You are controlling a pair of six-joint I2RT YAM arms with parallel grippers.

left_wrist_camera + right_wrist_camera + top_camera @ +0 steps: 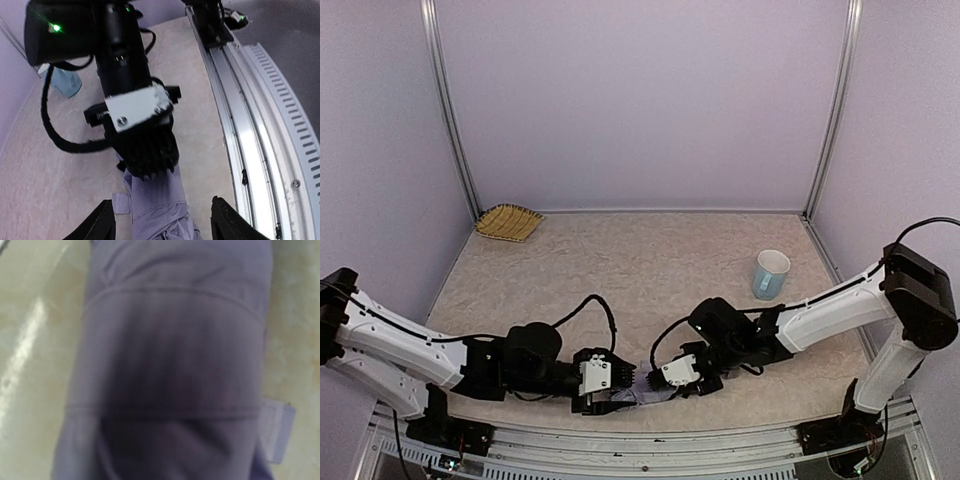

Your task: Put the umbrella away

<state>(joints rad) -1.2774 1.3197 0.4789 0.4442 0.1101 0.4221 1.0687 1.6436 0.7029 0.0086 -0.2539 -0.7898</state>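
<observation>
Umbrella (155, 200) clamped in right tool (147, 165), left tool (163, 222) agape, beige tabletop (650, 260), lavender walls (640, 100).

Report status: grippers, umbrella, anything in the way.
Left gripper open, straddling the umbrella. Right gripper shut on the umbrella's end. Umbrella folded, at the near edge. Cup and woven tray far off, not in the way.

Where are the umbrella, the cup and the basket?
umbrella (157, 207), left wrist view, on its folded fabric.
cup (770, 278), top view, on its side wall.
basket (509, 222), top view, on its woven middle.
</observation>
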